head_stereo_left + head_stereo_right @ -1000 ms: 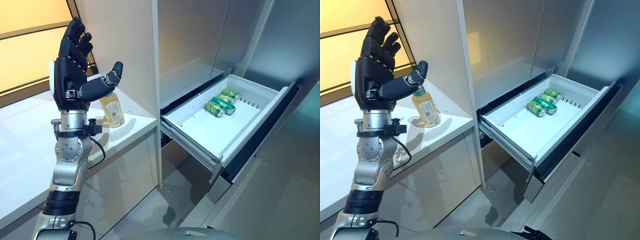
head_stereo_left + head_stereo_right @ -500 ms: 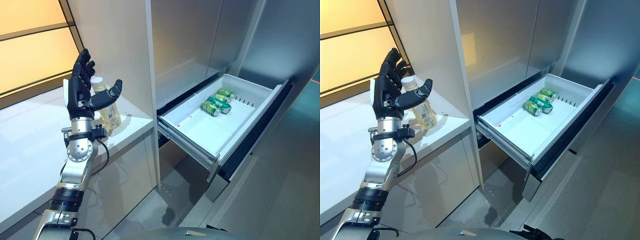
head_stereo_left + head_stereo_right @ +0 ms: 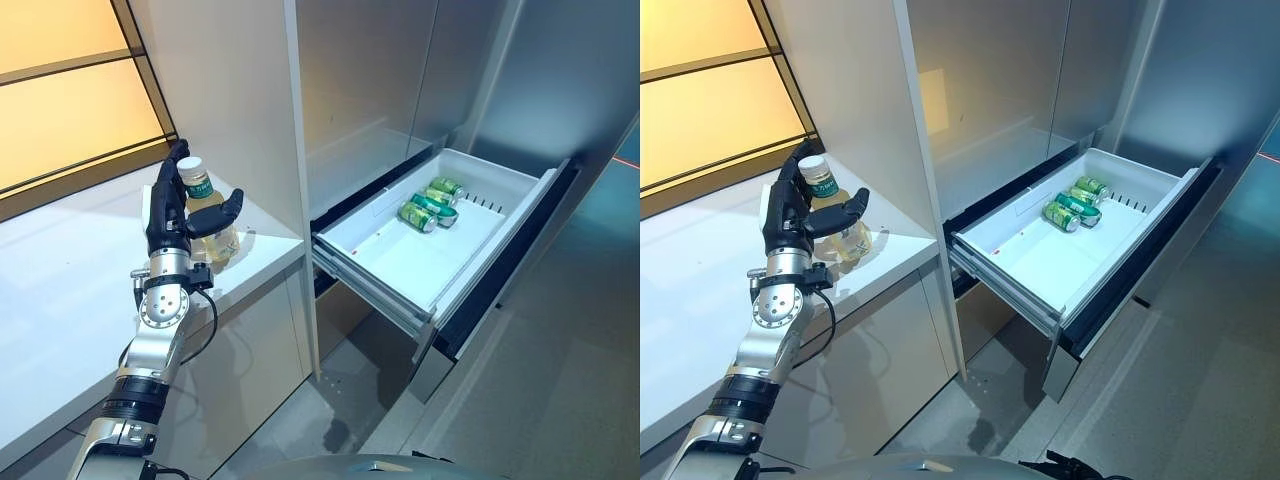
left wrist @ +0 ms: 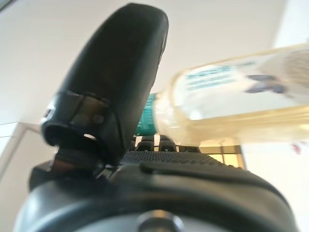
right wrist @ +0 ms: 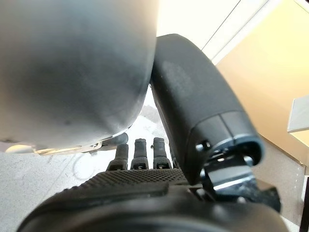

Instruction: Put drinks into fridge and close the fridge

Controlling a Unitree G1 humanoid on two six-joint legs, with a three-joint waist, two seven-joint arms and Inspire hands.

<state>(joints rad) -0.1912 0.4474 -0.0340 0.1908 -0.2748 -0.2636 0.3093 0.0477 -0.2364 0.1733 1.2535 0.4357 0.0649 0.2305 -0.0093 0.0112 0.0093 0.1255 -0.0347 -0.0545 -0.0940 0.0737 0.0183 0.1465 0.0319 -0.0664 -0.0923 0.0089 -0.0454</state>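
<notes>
A clear bottle (image 3: 222,243) of yellow drink with a white cap stands on the white counter (image 3: 60,290), by the tall cabinet's side wall. My left hand (image 3: 160,215) is open around it, with straight fingers behind the bottle and the thumb across its front. In the left wrist view the bottle (image 4: 241,96) lies between the thumb (image 4: 116,72) and the palm. The white fridge drawer (image 3: 400,262) is pulled out to the right and holds green cans (image 3: 430,203) at its far end. My right hand (image 5: 145,198) is open and holds nothing.
The grey fridge front (image 3: 370,90) rises above the open drawer. The drawer's dark front panel (image 3: 500,280) juts out over the grey floor (image 3: 560,400). A yellow-lit window panel (image 3: 70,110) runs behind the counter.
My left hand has dropped from above the counter and moved in to the bottle, so that its thumb and fingers now stand either side of it. The camera has shifted a little.
</notes>
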